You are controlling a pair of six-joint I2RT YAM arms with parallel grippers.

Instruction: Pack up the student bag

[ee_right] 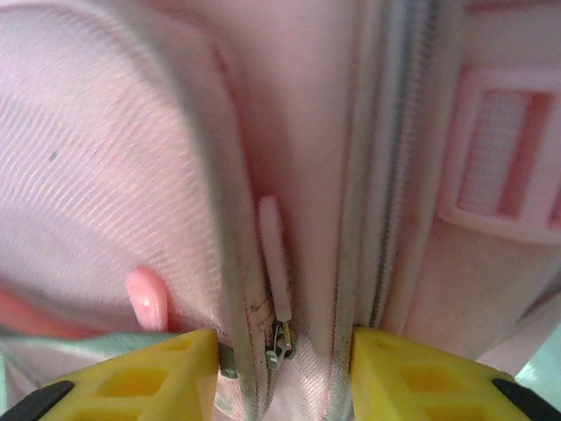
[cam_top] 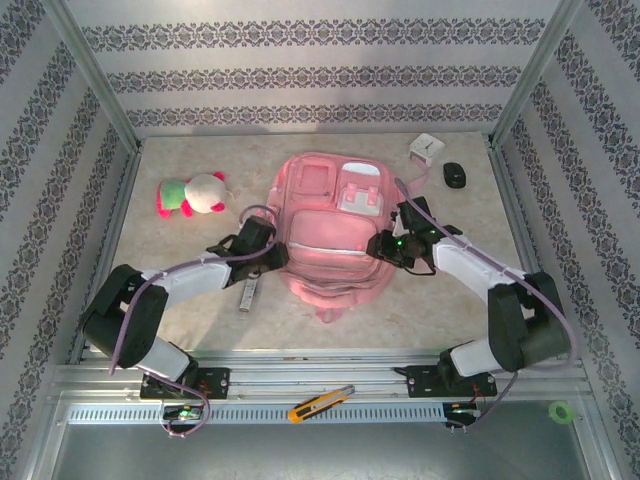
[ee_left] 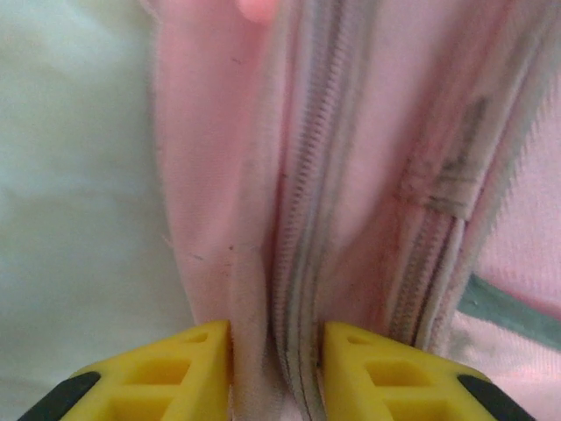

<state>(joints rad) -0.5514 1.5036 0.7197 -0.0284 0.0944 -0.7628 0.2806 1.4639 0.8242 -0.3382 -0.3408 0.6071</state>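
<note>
The student bag (cam_top: pixel 330 235), a large pink backpack with white zip lines, lies flat in the middle of the table. My left gripper (cam_top: pixel 278 255) is at its left edge. In the left wrist view the yellow fingers (ee_left: pixel 193 368) press both sides of a fold of pink fabric and zip (ee_left: pixel 277 360). My right gripper (cam_top: pixel 378 245) is at the bag's right edge. There a fold of fabric with a zip slider (ee_right: pixel 280 340) and its pale pink pull tab (ee_right: pixel 273 254) fills the gap between the yellow fingers (ee_right: pixel 412 373).
A pink, white and green plush toy (cam_top: pixel 192 194) lies left of the bag. A white box (cam_top: pixel 426 148) and a small black object (cam_top: pixel 455 175) sit at the back right. A silver stick (cam_top: pixel 247 294) lies near the left arm. A yellow cutter (cam_top: pixel 320 403) rests on the front rail.
</note>
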